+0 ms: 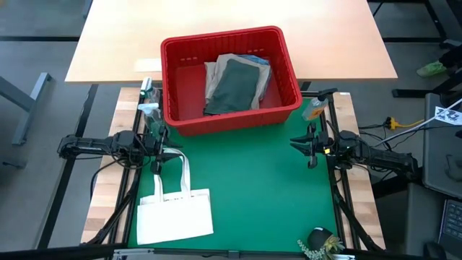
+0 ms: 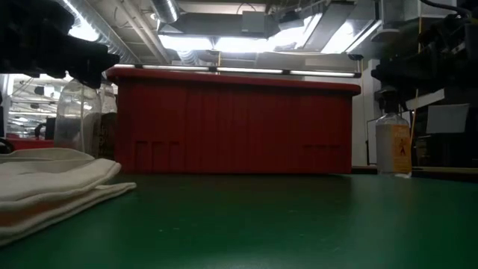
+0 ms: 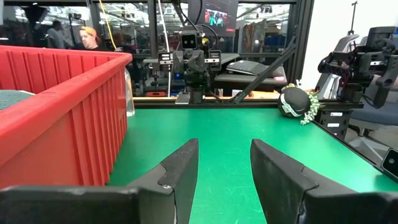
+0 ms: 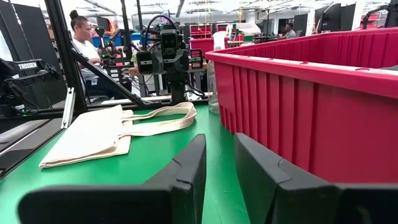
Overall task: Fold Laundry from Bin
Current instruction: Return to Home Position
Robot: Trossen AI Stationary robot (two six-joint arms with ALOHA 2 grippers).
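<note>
Laundry [image 1: 232, 85] (folded) inside red bin [image 1: 229, 123]

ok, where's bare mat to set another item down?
Free: green mat centre, bounded by the red bin, left arm, right arm and tote bag; also the front strip right of it. Crowded: front-left corner, bottles beside the bin, plant front-right.

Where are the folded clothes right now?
In the view from above, the folded clothes lie inside the red bin at the far end of the green mat, dark green piece on top, beyond the white bag.
</note>
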